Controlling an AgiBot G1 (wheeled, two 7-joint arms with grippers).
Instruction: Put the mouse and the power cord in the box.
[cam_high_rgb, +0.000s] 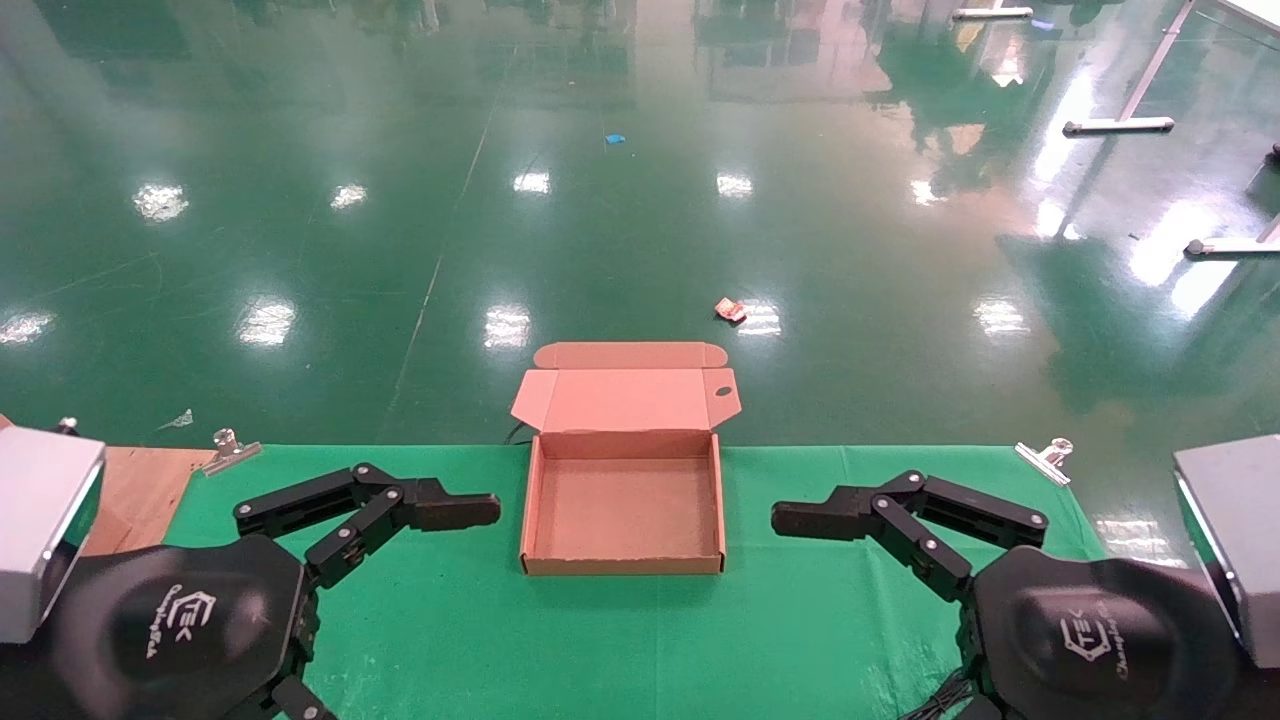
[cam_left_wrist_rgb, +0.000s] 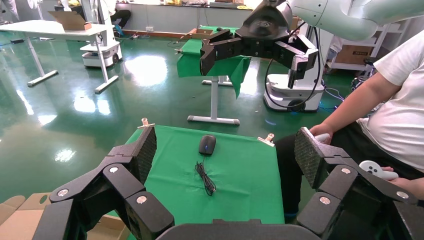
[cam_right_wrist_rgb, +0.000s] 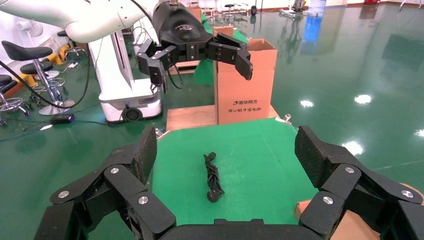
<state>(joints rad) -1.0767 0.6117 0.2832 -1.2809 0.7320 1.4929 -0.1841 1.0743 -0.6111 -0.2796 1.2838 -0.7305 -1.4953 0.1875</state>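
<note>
On the green counter (cam_high_rgb: 620, 640) the empty box (cam_high_rgb: 622, 510) is flanked by the spread-fingered left gripper (cam_high_rgb: 480, 510) and right gripper (cam_high_rgb: 790, 520); the mouse (cam_left_wrist_rgb: 207, 144) is faced by the left, the power cord (cam_right_wrist_rgb: 213, 176) lengthwise by the right.

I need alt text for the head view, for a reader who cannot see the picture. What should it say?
An open, empty cardboard box sits on a green table cloth, lid folded back. The left hand and right hand hang open on either side of it, fingertips pointing toward the box, with shiny green floor beyond.
</note>
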